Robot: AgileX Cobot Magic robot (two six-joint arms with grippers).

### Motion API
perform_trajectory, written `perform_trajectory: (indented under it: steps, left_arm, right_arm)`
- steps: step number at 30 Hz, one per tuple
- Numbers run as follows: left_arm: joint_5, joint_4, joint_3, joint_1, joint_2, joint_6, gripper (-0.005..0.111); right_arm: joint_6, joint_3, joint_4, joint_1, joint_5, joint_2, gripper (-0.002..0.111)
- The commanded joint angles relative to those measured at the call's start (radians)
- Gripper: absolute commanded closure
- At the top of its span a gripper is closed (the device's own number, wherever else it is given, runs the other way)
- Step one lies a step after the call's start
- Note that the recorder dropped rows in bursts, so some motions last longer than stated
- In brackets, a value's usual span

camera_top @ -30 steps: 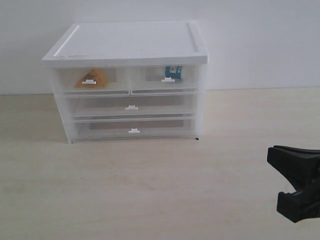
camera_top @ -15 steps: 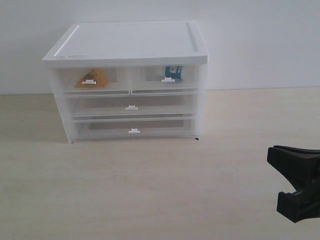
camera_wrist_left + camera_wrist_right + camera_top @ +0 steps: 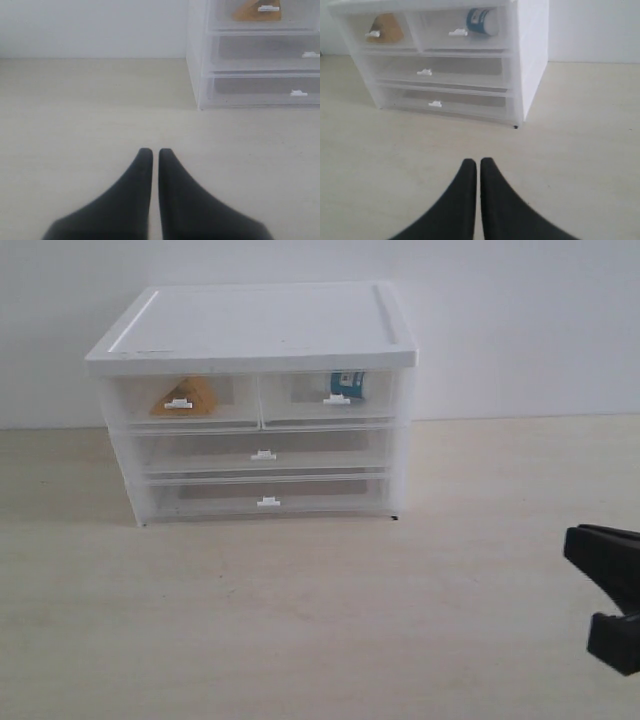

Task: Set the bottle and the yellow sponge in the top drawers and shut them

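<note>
The yellow-orange wedge-shaped sponge [image 3: 184,396] sits in the left, the small white teal-labelled pill bottle [image 3: 346,383] in the right of the translucent plastic top drawers [image 3: 290,402], both apparently flush shut. The black left gripper [image 3: 151,152] and right gripper [image 3: 474,162], jaws together and empty, should simply rest nearside, clear of the drawers.

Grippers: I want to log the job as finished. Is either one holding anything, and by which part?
Nothing is held. The left gripper and right gripper are shut and empty; the sponge and bottle lie inside the closed top drawers.
</note>
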Motion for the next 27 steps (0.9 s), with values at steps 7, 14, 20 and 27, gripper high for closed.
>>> perform_trajectory:
  steps: [7, 14, 20, 27]
  left_arm:
    - [0.0, 0.005, 0.003, -0.005, -0.003, 0.007, 0.103]
    - [0.0, 0.005, 0.003, -0.005, -0.003, 0.007, 0.103]
    - [0.0, 0.005, 0.003, -0.005, -0.003, 0.007, 0.103]
    - [0.0, 0.005, 0.003, -0.005, -0.003, 0.007, 0.103]
  right_arm:
    - [0.114, -0.002, 0.021, -0.269, 0.417, -0.364, 0.108]
    - [0.081, 0.146, 0.023, -0.322, 0.22, -0.561, 0.108]
    - [0.087, 0.208, 0.017, -0.326, 0.096, -0.675, 0.108]
    - [-0.045, 0.208, 0.013, -0.326, 0.177, -0.675, 0.108]
